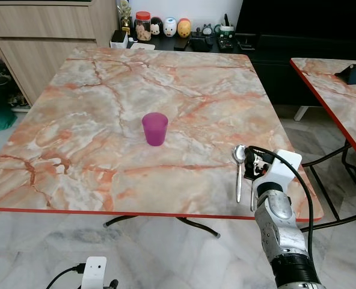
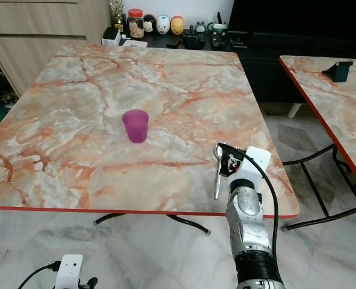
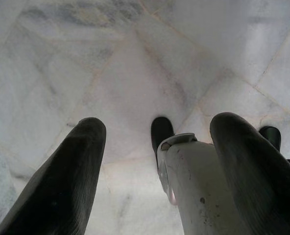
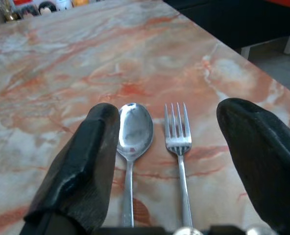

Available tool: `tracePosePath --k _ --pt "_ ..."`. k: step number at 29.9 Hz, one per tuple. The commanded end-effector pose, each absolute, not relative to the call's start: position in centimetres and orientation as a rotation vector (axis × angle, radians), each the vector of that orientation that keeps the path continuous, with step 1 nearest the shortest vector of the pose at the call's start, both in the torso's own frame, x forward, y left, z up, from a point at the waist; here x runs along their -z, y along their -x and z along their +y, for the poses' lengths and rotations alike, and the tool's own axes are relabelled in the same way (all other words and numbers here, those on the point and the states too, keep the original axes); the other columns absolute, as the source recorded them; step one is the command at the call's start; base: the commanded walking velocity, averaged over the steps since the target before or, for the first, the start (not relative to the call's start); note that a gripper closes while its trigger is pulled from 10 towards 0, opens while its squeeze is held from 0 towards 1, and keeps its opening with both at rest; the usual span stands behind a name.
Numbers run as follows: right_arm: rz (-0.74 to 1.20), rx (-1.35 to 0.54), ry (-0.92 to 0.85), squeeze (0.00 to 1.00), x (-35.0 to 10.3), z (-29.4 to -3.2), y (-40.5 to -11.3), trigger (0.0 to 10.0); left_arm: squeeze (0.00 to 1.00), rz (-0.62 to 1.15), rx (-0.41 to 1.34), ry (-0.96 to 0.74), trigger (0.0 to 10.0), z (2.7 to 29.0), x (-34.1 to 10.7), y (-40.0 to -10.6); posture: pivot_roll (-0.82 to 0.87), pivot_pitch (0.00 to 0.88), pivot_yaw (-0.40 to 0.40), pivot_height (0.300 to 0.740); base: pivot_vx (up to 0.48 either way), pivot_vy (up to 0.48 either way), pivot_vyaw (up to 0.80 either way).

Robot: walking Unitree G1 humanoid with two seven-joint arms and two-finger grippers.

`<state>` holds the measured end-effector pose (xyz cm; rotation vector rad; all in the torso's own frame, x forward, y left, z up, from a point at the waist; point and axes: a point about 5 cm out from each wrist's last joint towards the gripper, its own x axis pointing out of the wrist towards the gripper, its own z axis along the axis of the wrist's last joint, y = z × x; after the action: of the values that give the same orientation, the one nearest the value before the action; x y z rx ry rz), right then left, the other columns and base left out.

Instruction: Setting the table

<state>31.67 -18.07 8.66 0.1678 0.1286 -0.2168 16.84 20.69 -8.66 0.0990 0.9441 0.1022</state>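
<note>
Black fingers spread wide on my right end effector [image 4: 167,161], straddling the spoon [image 4: 133,134] and fork [image 4: 178,132], which lie side by side near the counter's [image 1: 106,120] front right edge. Purple cup [image 1: 154,128] stands mid-counter. Left end effector [image 3: 150,176] hangs apart over marble floor [image 3: 135,58].

Fork [image 1: 252,191]: its head is hidden behind the right gripper [image 1: 254,165].
Second bench [image 1: 340,99]: cut off at the right edge.

bright, even indoor light, soft shadows, head views sharp; wrist views blur close up.
</note>
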Motion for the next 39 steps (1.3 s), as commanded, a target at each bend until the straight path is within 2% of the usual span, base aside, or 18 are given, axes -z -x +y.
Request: tracePosePath --k 1,2,3,4,5,6,16,17,22,23,24,39 --pt "0.177 0.266 -0.185 0.0 -8.5 -18.9 -32.0 0.0 0.0 0.973 -0.089 -0.106 10.0 20.6 9.0 -16.3 -0.03 0.053 -0.056 0.74 0.0 0.0 0.0" --pt "0.192 0.277 -0.191 0.0 -8.3 -19.0 -32.0 0.0 0.0 0.973 -0.088 -0.106 10.0 20.6 9.0 -16.3 -0.03 0.053 -0.056 0.74 0.0 0.0 0.0" --pt "0.204 0.285 -0.195 0.0 -8.2 -19.1 -32.0 0.5 0.0 0.973 -0.088 -0.106 10.0 20.6 9.0 -16.3 -0.03 0.053 -0.056 0.74 0.0 0.0 0.0" --pt "0.213 0.285 -0.191 0.0 -8.1 -19.1 -32.1 1.9 0.0 0.973 -0.088 -0.106 10.0 20.6 9.0 -16.3 -0.03 0.054 -0.056 0.74 0.0 0.0 0.0" --pt "0.226 0.277 -0.183 0.0 -8.0 -19.1 -32.1 4.8 0.0 0.974 -0.087 -0.107 10.0 20.6 9.0 -16.3 -0.03 0.054 -0.056 0.74 0.0 0.0 0.0" --pt "0.236 0.266 -0.177 0.0 -7.9 -19.0 -32.2 10.0 0.0 0.975 -0.086 -0.107 10.0 20.6 9.0 -16.2 -0.03 0.054 -0.056 0.74 0.0 0.0 0.0" --pt "0.315 0.23 -0.188 0.0 -7.6 -18.5 -33.4 10.0 0.0 0.978 -0.08 -0.11 10.0 20.4 9.0 -16.2 -0.03 0.053 -0.053 0.74 0.0 0.0 0.0" --pt "0.297 0.215 -0.181 0.0 -7.9 -18.4 -33.7 0.0 0.0 0.979 -0.079 -0.111 10.0 20.4 9.0 -16.2 -0.03 0.053 -0.053 0.74 0.0 0.0 0.0" --pt "0.292 0.223 -0.178 0.0 -8.3 -18.7 -34.1 0.0 0.0 0.981 -0.076 -0.112 10.0 20.4 9.0 -16.3 -0.03 0.051 -0.053 0.74 0.0 0.0 0.0" --pt "0.295 0.225 -0.172 0.0 -8.3 -18.8 -34.1 7.3 0.0 0.981 -0.076 -0.111 10.0 20.4 9.0 -16.3 -0.03 0.051 -0.053 0.74 0.0 0.0 0.0" --pt "0.299 0.23 -0.166 0.0 -8.3 -18.8 -34.1 10.0 0.0 0.98 -0.074 -0.111 10.0 20.4 9.0 -16.3 -0.03 0.051 -0.053 0.74 0.0 0.0 0.0" --pt "0.349 0.246 -0.149 0.0 -7.4 -19.3 -34.0 10.0 0.0 0.978 -0.069 -0.116 10.0 20.4 9.0 -16.3 -0.02 0.039 -0.054 0.74 0.0 0.0 0.0"
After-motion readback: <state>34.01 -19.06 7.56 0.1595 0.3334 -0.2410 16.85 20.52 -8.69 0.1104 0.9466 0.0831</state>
